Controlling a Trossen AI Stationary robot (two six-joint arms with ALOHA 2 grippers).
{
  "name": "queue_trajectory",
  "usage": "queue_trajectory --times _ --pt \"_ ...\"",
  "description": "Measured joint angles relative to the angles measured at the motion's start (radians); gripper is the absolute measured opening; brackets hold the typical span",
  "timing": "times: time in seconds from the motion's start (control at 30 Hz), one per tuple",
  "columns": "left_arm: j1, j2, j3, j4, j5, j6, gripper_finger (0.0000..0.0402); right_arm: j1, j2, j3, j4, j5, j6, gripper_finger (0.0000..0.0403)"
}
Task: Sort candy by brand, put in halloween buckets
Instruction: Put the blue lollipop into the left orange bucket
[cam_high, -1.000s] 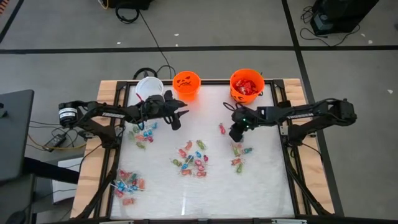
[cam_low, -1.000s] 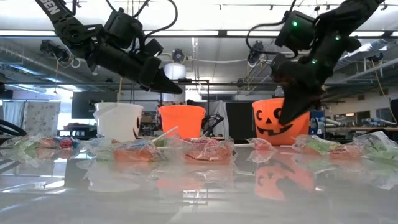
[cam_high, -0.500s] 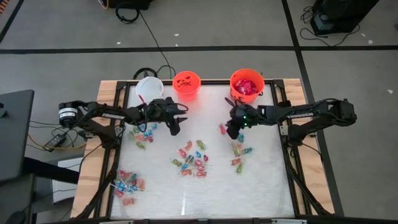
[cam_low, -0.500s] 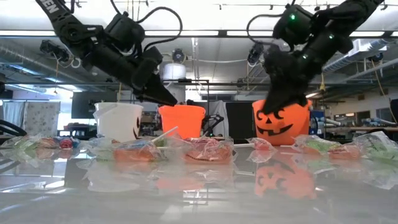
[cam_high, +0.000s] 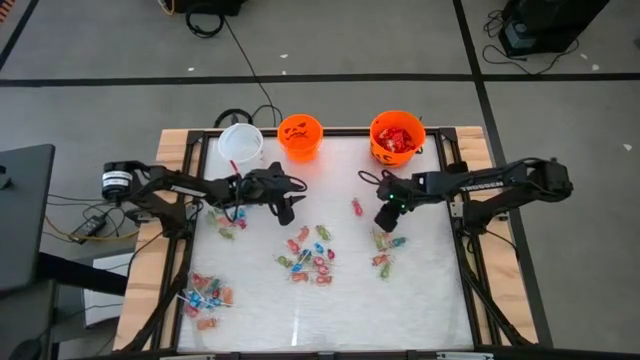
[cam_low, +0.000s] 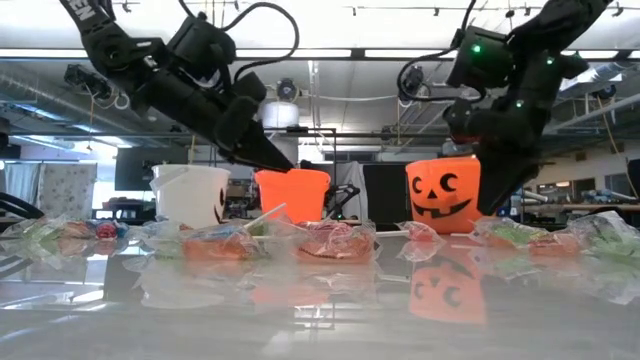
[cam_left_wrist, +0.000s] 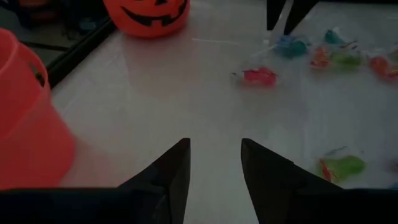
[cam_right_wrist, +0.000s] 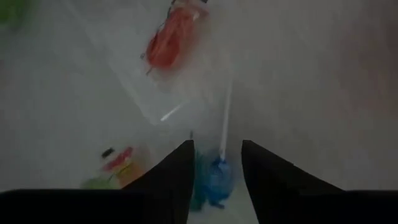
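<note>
High view: the candy (cam_high: 310, 256) lies in loose clusters of shiny crinkled wrappers in red, pink, blue and green on the pale, glossy table (cam_high: 430, 290), and the three round plastic buckets stand along the far edge. The white bucket (cam_high: 240, 143) looks nearly empty, the small orange bucket (cam_high: 299, 137) shows a black face, and the larger orange bucket (cam_high: 397, 136) holds red packets. Bare tabletop lies between the clusters and along the near edge. The left gripper (cam_high: 287, 205) hangs near the small orange bucket, jaws narrowly apart with nothing between them. The right gripper (cam_high: 384, 222) sits low over a blue lollipop (cam_right_wrist: 214, 177) that shows between its narrowly parted fingers, though contact is hard to judge.
</note>
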Motion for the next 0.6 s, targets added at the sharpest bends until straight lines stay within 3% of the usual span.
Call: queue_trajectory --times 0.2,0.43,0.6 --pt "0.0 0.075 0.0 0.071 0.011 -0.005 0.0147 -0.016 0.086 0.0 0.072 0.106 0.022 0.0152" --pt "0.0 0.086 0.0 0.065 0.014 -0.024 0.0147 -0.021 0.206 0.004 0.185 0.021 0.019 0.0144" --pt "0.0 0.086 0.0 0.051 0.015 -0.017 0.0147 0.008 0.232 0.008 0.145 0.104 0.053 0.0133"
